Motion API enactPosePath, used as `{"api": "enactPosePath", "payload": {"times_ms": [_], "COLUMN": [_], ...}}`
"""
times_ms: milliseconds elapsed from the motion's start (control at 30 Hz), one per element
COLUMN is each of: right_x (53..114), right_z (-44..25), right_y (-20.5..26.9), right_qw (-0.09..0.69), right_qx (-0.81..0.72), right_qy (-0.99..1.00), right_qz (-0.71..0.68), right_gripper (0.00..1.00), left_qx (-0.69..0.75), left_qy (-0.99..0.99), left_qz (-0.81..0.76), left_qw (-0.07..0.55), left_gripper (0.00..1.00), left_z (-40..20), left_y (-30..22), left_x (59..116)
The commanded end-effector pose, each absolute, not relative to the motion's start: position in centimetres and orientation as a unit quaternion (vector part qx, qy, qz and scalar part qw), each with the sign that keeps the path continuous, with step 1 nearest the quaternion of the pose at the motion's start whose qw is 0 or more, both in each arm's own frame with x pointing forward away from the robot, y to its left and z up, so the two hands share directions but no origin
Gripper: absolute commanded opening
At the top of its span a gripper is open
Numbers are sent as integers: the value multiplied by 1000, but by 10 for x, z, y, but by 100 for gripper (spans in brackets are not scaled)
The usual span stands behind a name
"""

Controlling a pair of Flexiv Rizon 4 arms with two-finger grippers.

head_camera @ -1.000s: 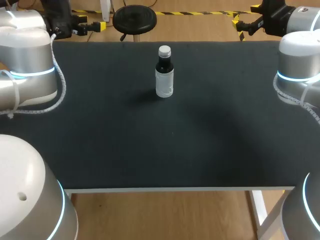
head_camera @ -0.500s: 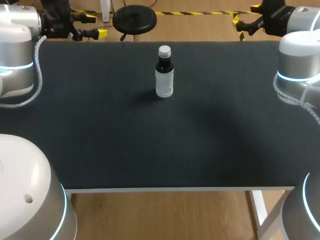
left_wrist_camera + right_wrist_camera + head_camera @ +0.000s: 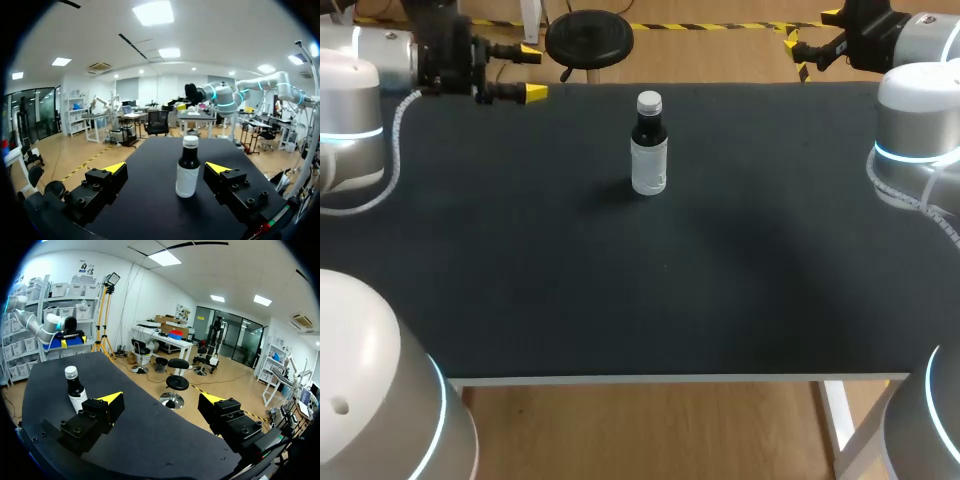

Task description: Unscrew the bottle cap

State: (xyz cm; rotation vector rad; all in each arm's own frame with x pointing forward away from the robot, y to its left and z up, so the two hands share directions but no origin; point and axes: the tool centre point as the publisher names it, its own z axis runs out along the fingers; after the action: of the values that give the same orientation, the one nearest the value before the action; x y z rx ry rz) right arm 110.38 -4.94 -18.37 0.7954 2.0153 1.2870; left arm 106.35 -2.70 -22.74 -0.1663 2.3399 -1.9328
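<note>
bottle (image 3: 649,150) stood on tabletop (image 3: 740,280); looked light, slick, tippy | grip label band, twist cap (image 3: 649,101) | left claw (image 3: 532,70), right claw (image 3: 798,55) were wide open, empty

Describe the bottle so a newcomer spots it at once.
On the black table, far half, near the middle, the bottle stands upright, apart from the left gripper and right gripper at the far corners. Unlike their yellow tips, it is dark with a white label and white cap.

Left end effector (image 3: 531,70) and right end effector (image 3: 797,50), fingers spread wide, both pointing inward
</note>
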Motion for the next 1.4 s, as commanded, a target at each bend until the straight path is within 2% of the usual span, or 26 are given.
{"api": "enactPosePath", "payload": {"times_ms": [33, 500, 1400], "right_x": [1104, 1104, 1104], "right_z": [-184, -184, -184], "right_y": [-50, -50, -50], "right_qw": [306, 306, 306], "right_qx": [300, 300, 300], "right_qy": [761, 761, 761], "right_qz": [487, 487, 487], "right_gripper": [100, 100, 100], "left_qx": [-23, 4, 75], "left_qy": [761, 751, 731], "left_qz": [-649, -660, -671], "left_qw": [18, -16, -102], "left_gripper": [100, 100, 100], "left_z": [-237, -257, -284], "left_y": [-39, -86, -137], "left_x": [1068, 1053, 1055]}}
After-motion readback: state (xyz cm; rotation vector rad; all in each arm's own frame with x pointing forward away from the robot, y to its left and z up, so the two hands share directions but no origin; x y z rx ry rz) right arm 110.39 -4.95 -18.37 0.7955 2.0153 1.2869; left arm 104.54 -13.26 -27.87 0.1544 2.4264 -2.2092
